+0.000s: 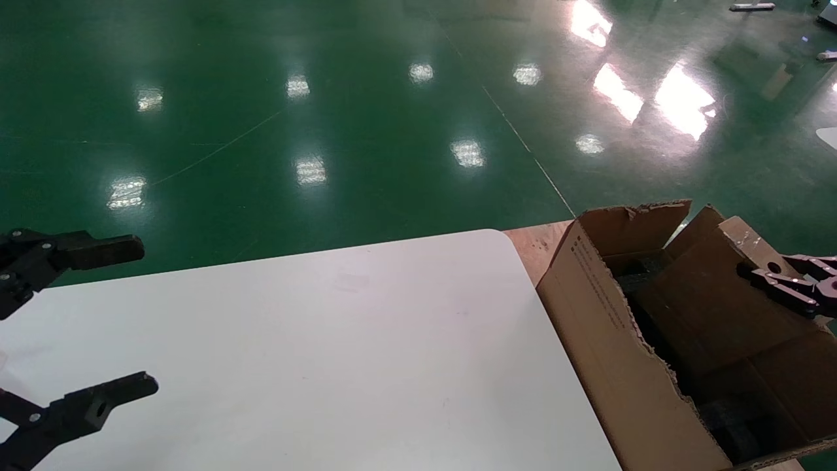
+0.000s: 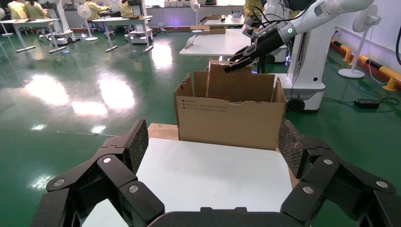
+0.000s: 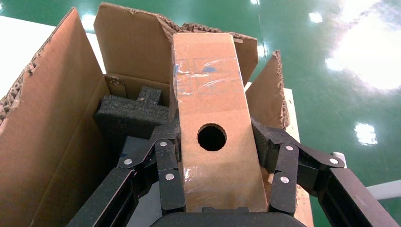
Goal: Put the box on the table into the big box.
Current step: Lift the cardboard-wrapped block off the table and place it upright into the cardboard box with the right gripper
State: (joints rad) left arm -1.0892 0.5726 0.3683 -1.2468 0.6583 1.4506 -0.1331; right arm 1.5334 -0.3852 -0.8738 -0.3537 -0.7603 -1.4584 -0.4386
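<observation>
Black foam blocks beneath the box, inside the big box.

Big box: small dark printed lines on one outer side wall, also seen from left wrist; too small to read.

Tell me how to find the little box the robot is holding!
Find the white table, then the big torn-edged carton beside its right end. Over that carton's open top, the right pincer grips a small flat brown box. Unlike the ragged carton and the black foam inside, it has taped edges and one round hole.
</observation>
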